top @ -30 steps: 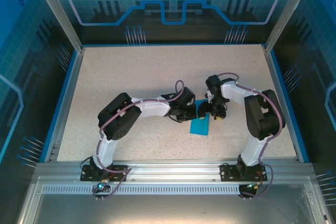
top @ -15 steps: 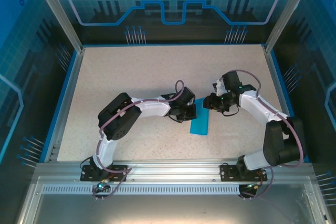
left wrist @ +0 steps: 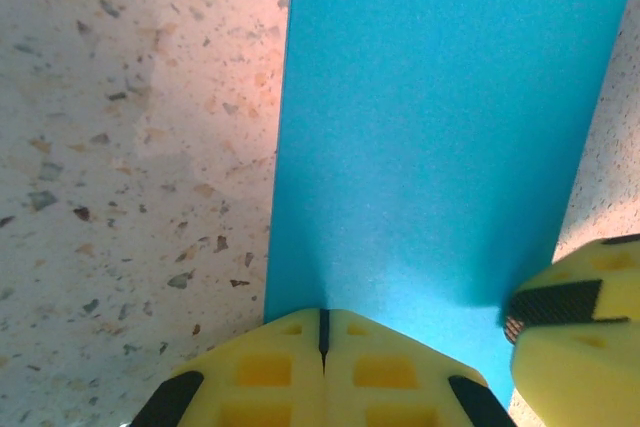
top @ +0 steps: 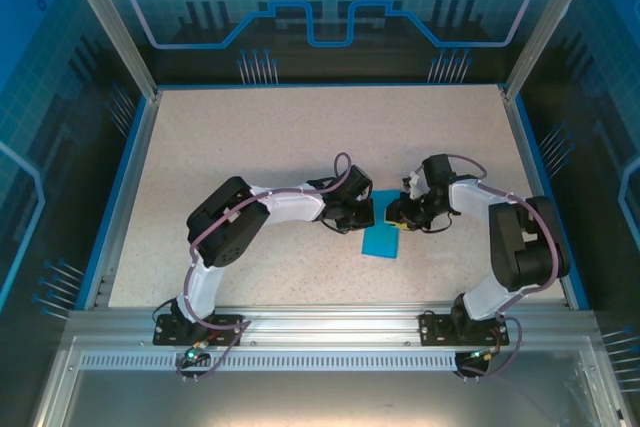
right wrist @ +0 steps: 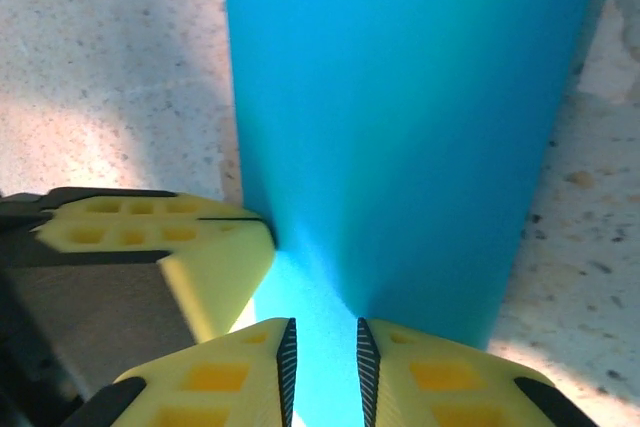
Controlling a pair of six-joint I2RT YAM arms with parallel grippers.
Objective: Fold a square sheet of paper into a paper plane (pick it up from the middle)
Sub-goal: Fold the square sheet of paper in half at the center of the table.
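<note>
Paper (right wrist: 400, 127): blue, folded into a long strip, flat on the speckled bench (right wrist: 110, 67).
Right jaws: yellow, bottom edge, narrowly parted over the paper's middle.
Left jaws: yellow tip touching the paper's left edge.

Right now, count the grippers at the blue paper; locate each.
2. Left gripper halfway along the blue paper, left side; right gripper beside it, right side.

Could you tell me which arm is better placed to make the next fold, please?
Probably the right. The left tool is shut on the blue paper, pinning its left edge; the right tool, jaws narrowly apart over the paper's middle, is free to move.
</note>
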